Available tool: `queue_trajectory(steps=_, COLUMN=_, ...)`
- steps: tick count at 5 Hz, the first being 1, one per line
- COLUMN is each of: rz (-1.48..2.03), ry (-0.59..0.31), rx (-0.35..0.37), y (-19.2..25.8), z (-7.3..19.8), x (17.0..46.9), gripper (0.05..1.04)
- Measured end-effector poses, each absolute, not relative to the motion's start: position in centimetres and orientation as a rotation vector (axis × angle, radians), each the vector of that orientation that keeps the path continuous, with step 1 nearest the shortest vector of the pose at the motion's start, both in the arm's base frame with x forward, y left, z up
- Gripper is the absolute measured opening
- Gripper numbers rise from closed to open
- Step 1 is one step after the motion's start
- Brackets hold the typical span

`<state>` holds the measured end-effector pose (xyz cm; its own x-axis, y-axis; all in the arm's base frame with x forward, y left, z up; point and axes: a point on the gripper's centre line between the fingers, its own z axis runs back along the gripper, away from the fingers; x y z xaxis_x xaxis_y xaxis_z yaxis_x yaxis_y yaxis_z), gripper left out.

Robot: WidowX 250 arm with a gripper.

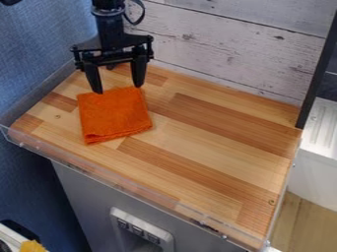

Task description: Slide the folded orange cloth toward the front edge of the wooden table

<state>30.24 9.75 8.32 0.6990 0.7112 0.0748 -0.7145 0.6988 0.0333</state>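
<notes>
At far edge of folded orange cloth point(113, 115): my fingers point(118, 89), spread wide, empty. Rec.: low, level approx. pinch, all layers, w/o scraping desk point(211, 142).

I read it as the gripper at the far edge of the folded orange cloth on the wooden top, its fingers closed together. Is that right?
Not quite: the fingers are not closed together. The camera view shows them open, with a wide gap between the tips. The gripper is indeed at the far edge of the folded orange cloth on the wooden top.
</notes>
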Motion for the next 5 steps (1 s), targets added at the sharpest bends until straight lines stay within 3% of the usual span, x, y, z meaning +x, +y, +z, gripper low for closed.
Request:
queue_trajectory(steps=1, rz=0.795, ry=-0.019, rx=0.088, y=9.1, z=7.7, x=30.7, gripper=0.949)
queue_trajectory(steps=3, rz=0.808, ry=0.054, rx=0.101, y=9.2, z=5.9, x=32.1, gripper=0.371)
queue_trajectory(steps=4, rz=0.794, ry=0.091, rx=0.084, y=9.0, z=4.7, x=32.7, gripper=0.157)
queue_trajectory(steps=5, rz=0.781, ry=0.118, rx=0.043, y=8.8, z=3.6, x=33.4, gripper=0.066)
